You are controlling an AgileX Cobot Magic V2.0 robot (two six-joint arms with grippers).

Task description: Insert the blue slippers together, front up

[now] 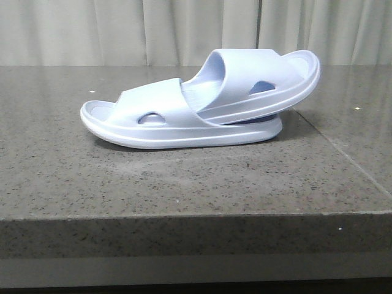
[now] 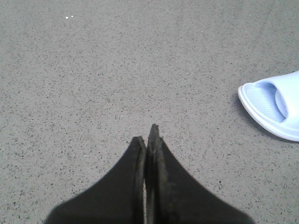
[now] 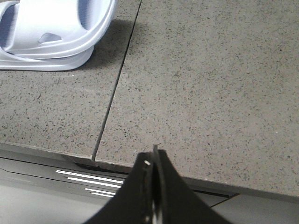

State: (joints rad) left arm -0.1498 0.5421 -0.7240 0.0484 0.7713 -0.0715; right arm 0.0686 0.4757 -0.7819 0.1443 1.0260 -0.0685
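Observation:
Two pale lavender-blue slippers sit nested on the grey stone table. The lower slipper (image 1: 153, 125) lies flat. The upper slipper (image 1: 263, 76) has its front pushed under the lower one's strap and its heel tilted up to the right. Neither gripper shows in the front view. My left gripper (image 2: 148, 135) is shut and empty above bare table, with one end of the lower slipper (image 2: 273, 107) off to one side. My right gripper (image 3: 154, 151) is shut and empty over the table's front edge, well apart from the slippers (image 3: 51, 32).
A seam (image 3: 117, 79) runs across the stone table between the slippers and my right gripper. The table's front edge (image 1: 196, 214) is close to the camera. Pale curtains (image 1: 122, 30) hang behind the table.

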